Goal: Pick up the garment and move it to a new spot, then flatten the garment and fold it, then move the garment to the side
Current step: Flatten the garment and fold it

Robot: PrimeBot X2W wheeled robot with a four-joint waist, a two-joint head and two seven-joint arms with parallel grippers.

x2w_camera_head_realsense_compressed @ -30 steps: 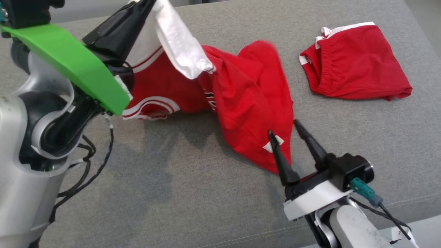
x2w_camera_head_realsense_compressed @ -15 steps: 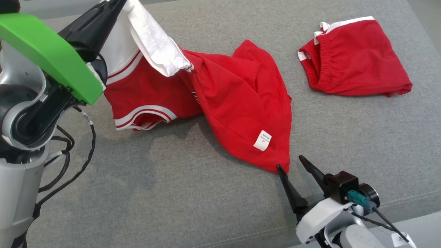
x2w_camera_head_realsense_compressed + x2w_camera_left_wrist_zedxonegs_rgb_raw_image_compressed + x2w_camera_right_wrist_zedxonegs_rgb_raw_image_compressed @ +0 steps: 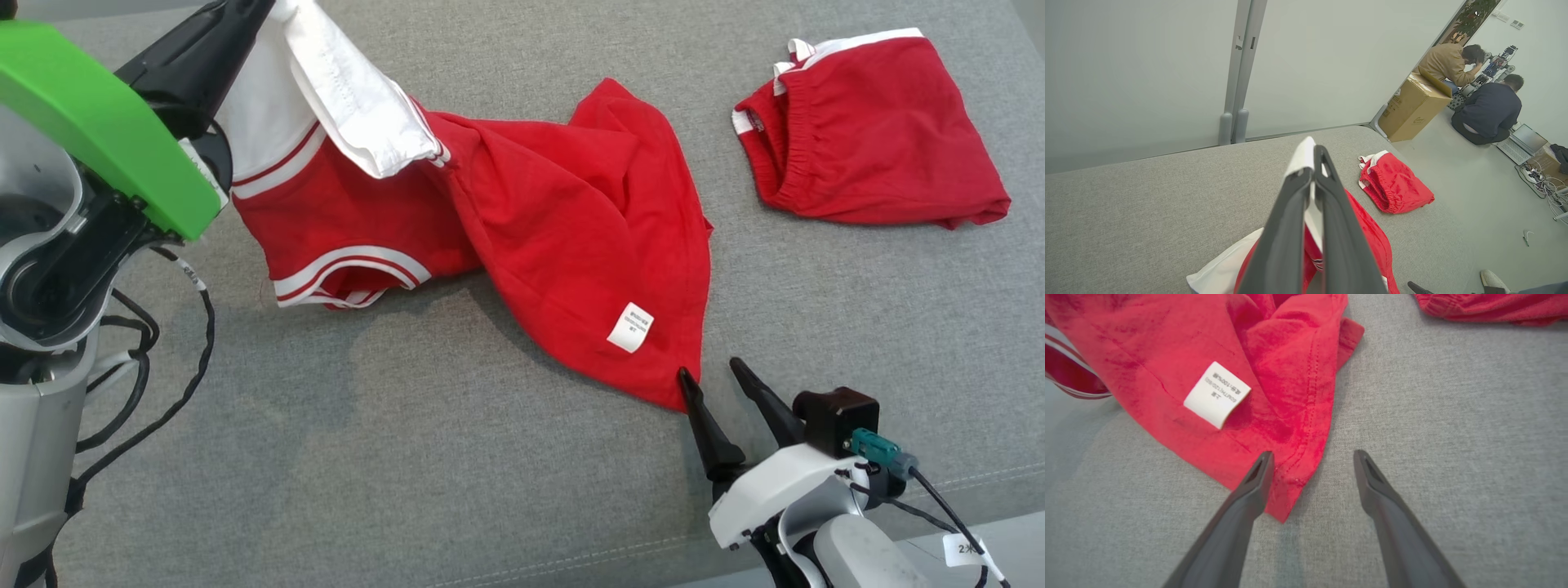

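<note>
**Jersey lifted at one end, free corner lying between open fingers**

Head view: The left gripper [image 3: 249, 16], at the far left, has its fingers pressed together on the white trim of the red garment [image 3: 571, 229] and holds that end up off the grey cushion [image 3: 408, 457]. The rest of the garment slopes down to the right and lies on the cushion in the middle of the scene. Its white label [image 3: 630, 327] faces up near the near corner. The right gripper [image 3: 709, 369] sits at the near right with its fingers spread, tips at that corner. A pair of red shorts [image 3: 873, 139] lies well apart at the far right.

Left wrist view: The left gripper [image 3: 1314, 163] pinches a strip of white trim, with red cloth hanging below it. The shorts [image 3: 1396, 188] rest on the cushion beyond. On the floor past them are a cardboard box [image 3: 1414, 106] and two seated people [image 3: 1488, 112].

Right wrist view: The right gripper [image 3: 1313, 455] is spread wide and holds nothing. The garment's [image 3: 1274, 367] stitched corner lies between the fingers, close to the left one. Whether that finger touches the cloth cannot be told. The label [image 3: 1216, 394] lies just beyond.
</note>
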